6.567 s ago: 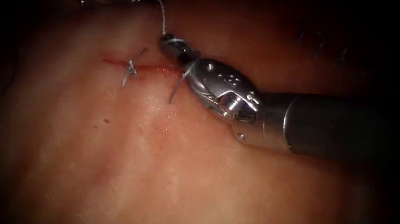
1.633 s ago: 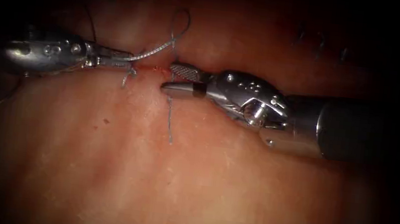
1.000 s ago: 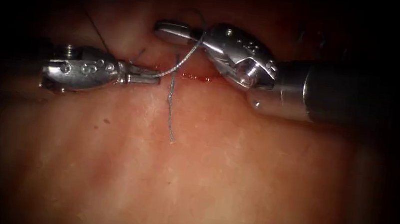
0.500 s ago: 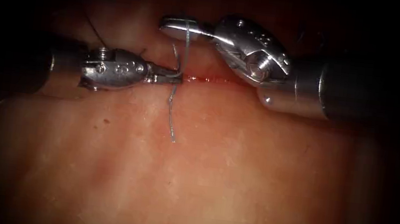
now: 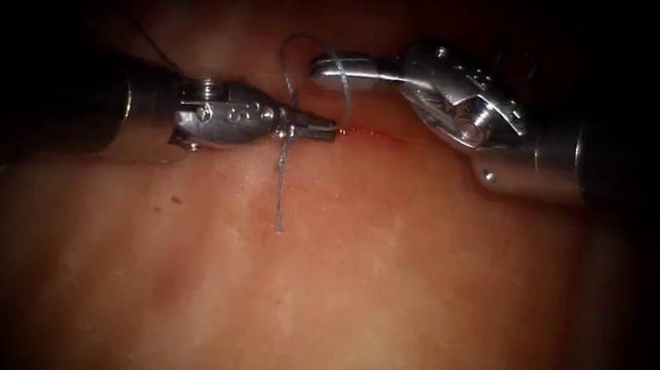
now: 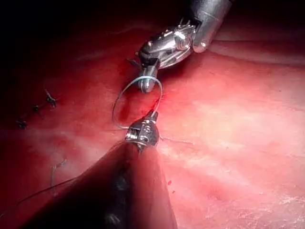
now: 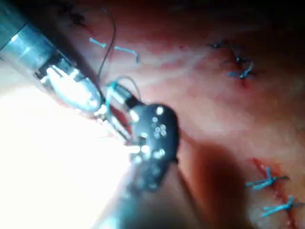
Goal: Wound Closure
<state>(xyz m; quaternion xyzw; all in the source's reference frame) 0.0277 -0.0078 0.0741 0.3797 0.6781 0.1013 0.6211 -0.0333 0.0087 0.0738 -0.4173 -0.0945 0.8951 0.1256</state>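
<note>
The cut (image 5: pixel 369 135) runs as a thin red line across the tissue (image 5: pixel 350 295), and everything here sits around its left end. The left tool (image 5: pixel 321 132) lies along the cut with its tip right at that end, jaws clenched on the thread (image 5: pixel 279 192). From that grip the thread rises in a loop (image 5: pixel 319 59) beyond the cut and wraps over the right tool (image 5: pixel 328 67), whose jaws look closed on nothing; the thread lies round them, not between them. The right tool hovers just past the cut's far side, close above the left tool's tip.

A loose tail of thread hangs from the cut's left end towards the near side, its long axis almost square to the cut. That free end lies nearer the left tool than the right.

I can't make out the needle from where I'm looking, so I can't say where it is or whether it's in the tissue. In the left wrist view the loop (image 6: pixel 125 102) hangs between the two tips.
</note>
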